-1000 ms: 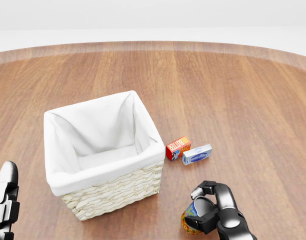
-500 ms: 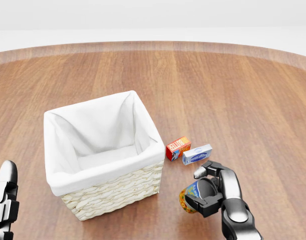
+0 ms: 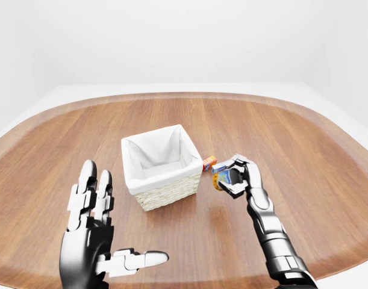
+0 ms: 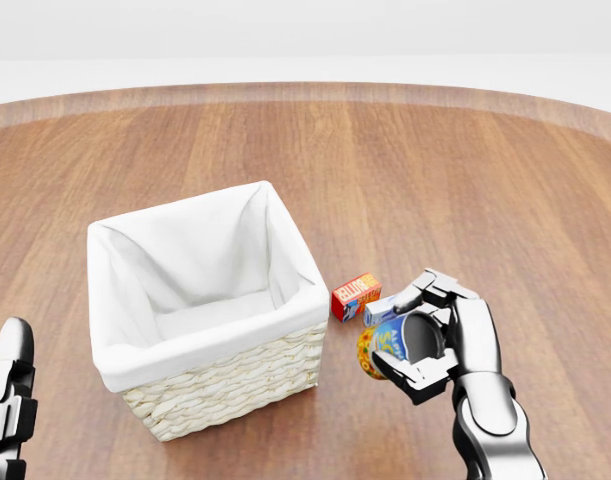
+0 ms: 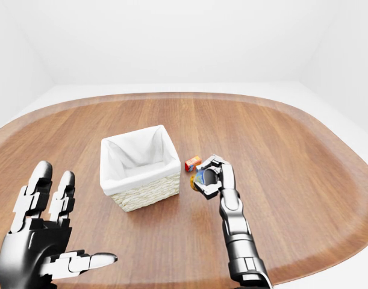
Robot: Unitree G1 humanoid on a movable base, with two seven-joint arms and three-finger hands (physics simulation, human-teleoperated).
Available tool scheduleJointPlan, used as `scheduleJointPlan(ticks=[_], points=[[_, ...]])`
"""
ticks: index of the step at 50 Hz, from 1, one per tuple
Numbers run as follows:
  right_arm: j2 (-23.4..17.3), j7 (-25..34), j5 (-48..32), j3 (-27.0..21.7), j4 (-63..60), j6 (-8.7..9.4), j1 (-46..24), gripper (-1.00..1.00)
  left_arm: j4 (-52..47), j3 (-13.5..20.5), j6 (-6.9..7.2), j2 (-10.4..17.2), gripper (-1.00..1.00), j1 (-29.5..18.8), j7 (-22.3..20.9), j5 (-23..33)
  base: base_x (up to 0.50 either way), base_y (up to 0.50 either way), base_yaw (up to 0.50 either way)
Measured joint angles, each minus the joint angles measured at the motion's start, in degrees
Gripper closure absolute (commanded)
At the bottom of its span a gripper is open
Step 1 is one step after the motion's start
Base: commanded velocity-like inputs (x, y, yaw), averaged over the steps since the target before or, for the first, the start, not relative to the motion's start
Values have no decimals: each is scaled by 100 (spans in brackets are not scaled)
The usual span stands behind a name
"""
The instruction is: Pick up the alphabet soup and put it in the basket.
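Note:
The alphabet soup can (image 4: 381, 350), with a blue, yellow and red label, hangs in the air to the right of the basket, and my right hand (image 4: 425, 335) is shut on it. The wicker basket (image 4: 247, 375) with a white cloth lining sits left of centre in the head view, nothing in it. My left hand (image 3: 102, 241) is held up with its fingers spread at the lower left of the left-eye view, far from the can.
A small red box (image 4: 356, 295) lies on the wooden table (image 4: 435, 180) just right of the basket. A white and blue box (image 4: 378, 306) lies beside it, partly hidden behind my right hand.
My right hand has risen with the can, moving up the head view toward the small boxes. The left hand and the basket have not moved.

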Motion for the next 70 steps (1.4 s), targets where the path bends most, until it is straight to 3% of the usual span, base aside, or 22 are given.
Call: scheduleJointPlan(ticks=[9,17,50,70], points=[[13,23,-51,-14,-697,314,132,100,6,-5,0,0,-100,-9,-2,3,0,0,0],[40,58,-103,-14,-1383,716,217,100,17,-30,0,16,-100,-18,9,16,0,0,0],[55,25,-352,49,-2991,716,-235,100,1,-87,0,80,-100,44,2,0,0,0,0],[201,-93,-571,269,-3012,716,-941,100,-21,-101,0,115,-100,84,14,-21,0,0,0]])
